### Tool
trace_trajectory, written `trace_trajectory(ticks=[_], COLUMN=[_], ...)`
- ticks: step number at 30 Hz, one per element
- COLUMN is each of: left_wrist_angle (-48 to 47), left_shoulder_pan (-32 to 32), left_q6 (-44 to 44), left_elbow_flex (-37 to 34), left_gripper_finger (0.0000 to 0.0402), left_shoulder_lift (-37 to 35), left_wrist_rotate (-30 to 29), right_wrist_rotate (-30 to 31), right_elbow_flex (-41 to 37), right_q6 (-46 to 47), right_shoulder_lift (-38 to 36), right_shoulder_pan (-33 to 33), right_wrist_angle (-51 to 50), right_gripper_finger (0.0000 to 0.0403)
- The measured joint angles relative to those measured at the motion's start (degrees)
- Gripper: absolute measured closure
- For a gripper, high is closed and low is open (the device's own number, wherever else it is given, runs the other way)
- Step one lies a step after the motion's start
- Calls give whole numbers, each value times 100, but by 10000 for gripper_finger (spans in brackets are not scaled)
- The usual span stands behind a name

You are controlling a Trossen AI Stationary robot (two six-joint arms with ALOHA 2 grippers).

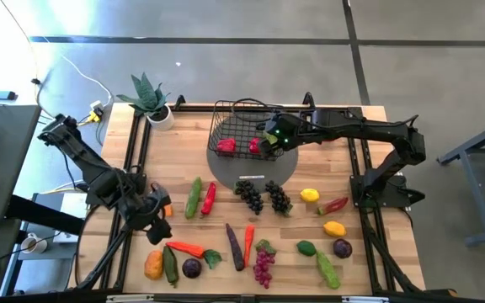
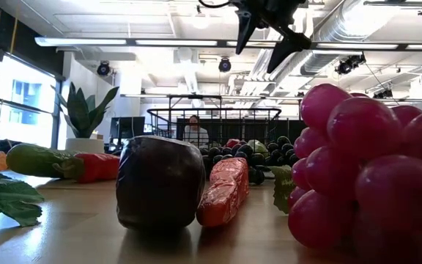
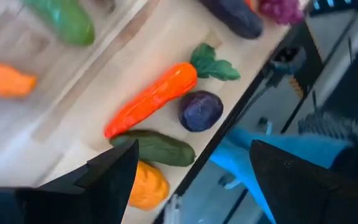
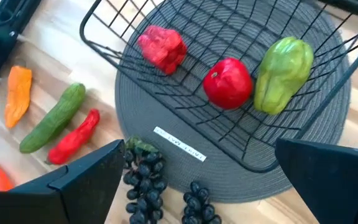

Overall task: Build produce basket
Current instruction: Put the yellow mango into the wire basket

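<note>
The black wire basket (image 1: 244, 128) stands on a flat grey round disc (image 1: 251, 168) at the far middle of the table. In it lie a red pepper (image 4: 162, 48), a red apple (image 4: 228, 83) and a green pepper (image 4: 283, 73). My right gripper (image 4: 197, 186) hangs open and empty above the basket's right part; it also shows in the low view (image 2: 264, 44). My left gripper (image 3: 191, 186) is open and empty above the table's near left, over a carrot (image 3: 151, 99), a purple round fruit (image 3: 201, 111), a cucumber (image 3: 157, 148) and an orange fruit (image 3: 145, 186).
Loose produce covers the table's near half: a cucumber (image 1: 194, 196), a red pepper (image 1: 209, 196), dark grapes (image 1: 249, 195), lemons (image 1: 310, 195), an eggplant (image 1: 235, 246), purple grapes (image 1: 263, 265). A potted spiky plant (image 1: 150, 97) stands at the far left corner. A person (image 2: 194, 132) shows beyond the table.
</note>
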Motion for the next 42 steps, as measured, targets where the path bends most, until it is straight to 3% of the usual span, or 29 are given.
trace_trajectory(ticks=[10, 20, 27, 42], left_wrist_angle=[-39, -5, 74, 385], left_shoulder_pan=[-1107, -1744, -1976, -1972], left_q6=[-2289, -3565, -4108, -4336], left_elbow_flex=[0, 0, 0, 2], left_gripper_finger=[103, 103, 103, 103], left_shoulder_lift=[776, 1662, 2046, 2510], left_wrist_rotate=[-394, 88, 198, 473], right_wrist_rotate=[-290, -289, -289, -288], right_elbow_flex=[0, 0, 0, -2], right_q6=[-278, -439, -455, -455], right_shoulder_lift=[0, 0, 0, 0], right_shoulder_pan=[0, 0, -2, -2], right_wrist_angle=[2, 2, 2, 2], right_gripper_finger=[6, 6, 6, 6])
